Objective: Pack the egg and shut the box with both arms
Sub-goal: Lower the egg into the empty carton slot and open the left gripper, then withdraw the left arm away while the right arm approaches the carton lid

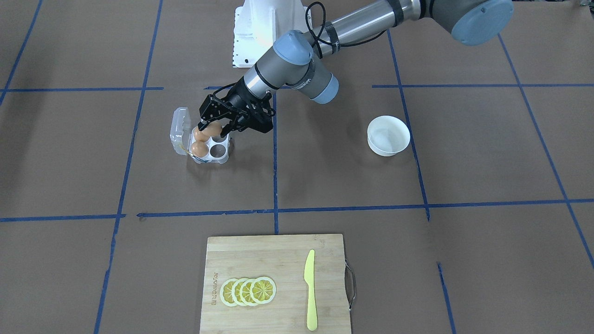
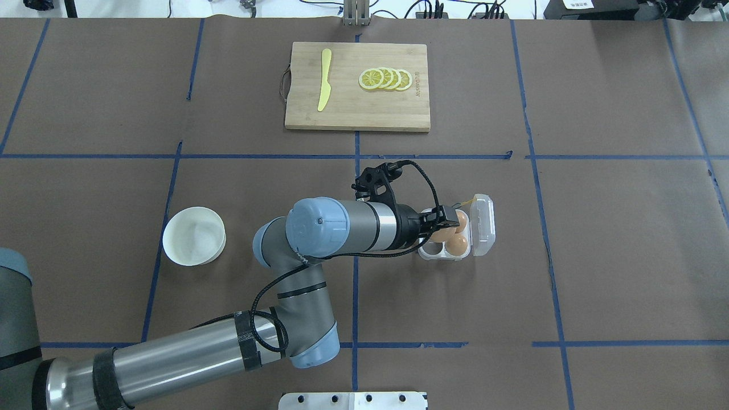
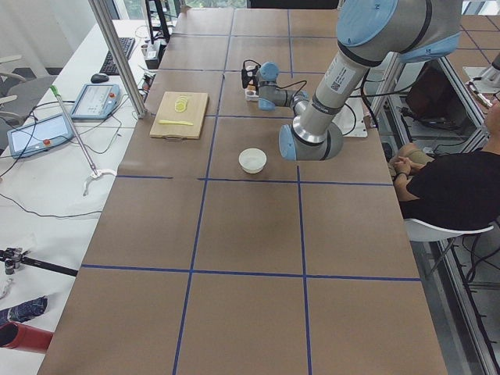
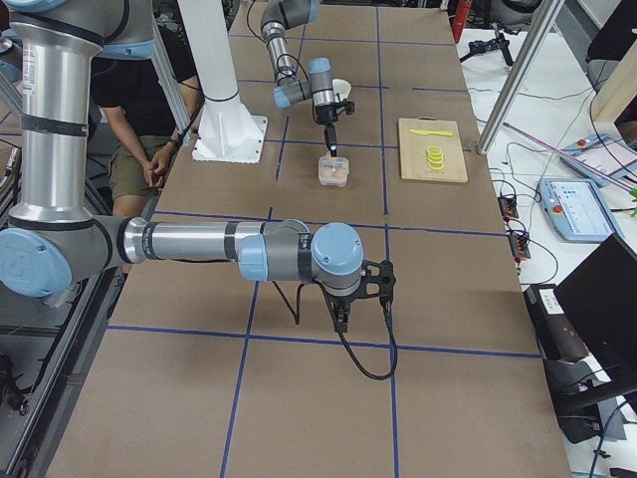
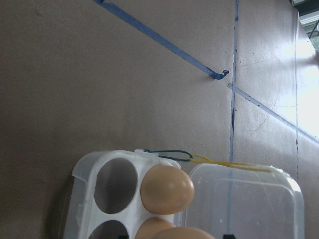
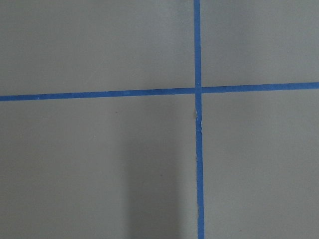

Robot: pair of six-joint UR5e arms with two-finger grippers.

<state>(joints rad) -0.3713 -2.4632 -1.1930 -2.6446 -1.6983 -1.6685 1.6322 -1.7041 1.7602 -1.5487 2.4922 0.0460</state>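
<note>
Though the board's (image 1: 278, 260) stamp is illegible, the left gripper (image 1: 216, 127) pinches the egg (image 1: 211, 131) above the box (image 1: 224, 158); right gripper (image 4: 340, 317) open.

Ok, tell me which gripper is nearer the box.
Left. The left gripper holds an egg just above the box; the right gripper hangs over the table, far away.

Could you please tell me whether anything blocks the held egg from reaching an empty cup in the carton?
Nothing visible does. The left gripper holds the egg just above the box, whose lid lies open to the side. The empty cups are uncovered, beside two seated eggs.
</note>
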